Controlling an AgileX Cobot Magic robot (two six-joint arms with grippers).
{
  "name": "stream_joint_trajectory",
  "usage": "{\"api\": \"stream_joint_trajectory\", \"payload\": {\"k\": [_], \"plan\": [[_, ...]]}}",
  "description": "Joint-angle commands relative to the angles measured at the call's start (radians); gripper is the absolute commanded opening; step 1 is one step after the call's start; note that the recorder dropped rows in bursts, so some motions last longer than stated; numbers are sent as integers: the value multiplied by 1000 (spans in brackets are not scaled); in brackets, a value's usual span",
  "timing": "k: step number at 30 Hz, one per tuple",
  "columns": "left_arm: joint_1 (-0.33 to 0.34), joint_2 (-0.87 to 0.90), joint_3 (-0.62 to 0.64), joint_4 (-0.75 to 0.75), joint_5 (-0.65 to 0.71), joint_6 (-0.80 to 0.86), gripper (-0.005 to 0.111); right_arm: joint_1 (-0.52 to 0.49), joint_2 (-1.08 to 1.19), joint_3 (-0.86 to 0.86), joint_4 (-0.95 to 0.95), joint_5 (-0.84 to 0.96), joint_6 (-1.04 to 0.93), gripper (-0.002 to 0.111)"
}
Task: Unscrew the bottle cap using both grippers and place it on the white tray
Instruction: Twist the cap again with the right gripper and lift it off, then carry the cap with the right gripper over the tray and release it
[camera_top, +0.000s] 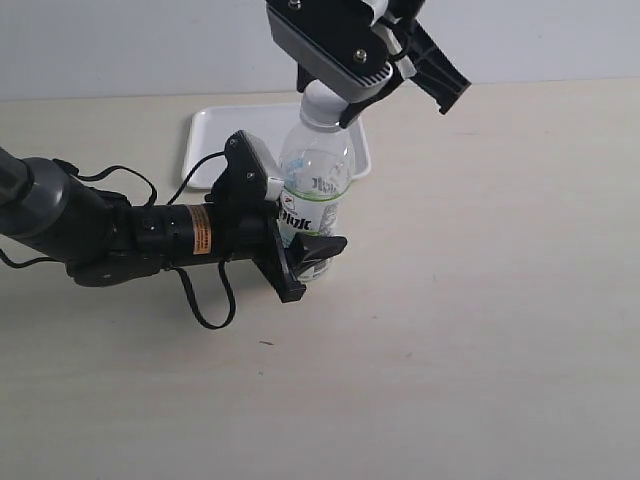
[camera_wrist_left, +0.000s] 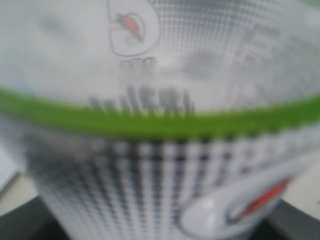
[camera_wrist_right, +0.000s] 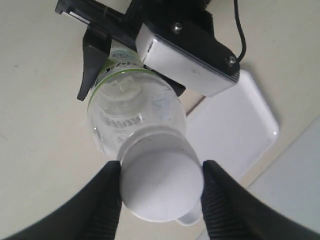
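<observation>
So far I judge this to be partway through the job, with both grasps made. The bottle (camera_top: 318, 185) stands upright on the table (camera_top: 480, 300), just in front of the white tray (camera_top: 225, 135), and the left gripper (camera_top: 305, 245) is clamped around its lower body. The left wrist view is filled by a blurred label with dark finger edges at either side, which fits a firm hold. From above, the right gripper (camera_wrist_right: 160, 169) has its two fingers (camera_wrist_right: 112, 200) set against opposite sides of the bottle cap (camera_wrist_right: 161, 187). They look closed on it, though I cannot see how hard they press. The bottle cap sits on the neck and appears fully seated; I cannot tell from these views whether any turn has loosened it. By my reckoning the grasps are in place. What is left is the unscrewing itself, lifting the cap clear, carrying it across to the tray, which lies bare, and letting go there.
</observation>
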Motion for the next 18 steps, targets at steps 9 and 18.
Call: {"api": "stream_joint_trajectory", "payload": {"k": [9, 18], "plan": [[0, -3, 1, -14, 8, -14, 0, 2, -74, -3, 62, -2, -38, 0], [0, -2, 1, -70, 8, -60, 0, 0, -171, -3, 9, 3, 337, 0]]}}
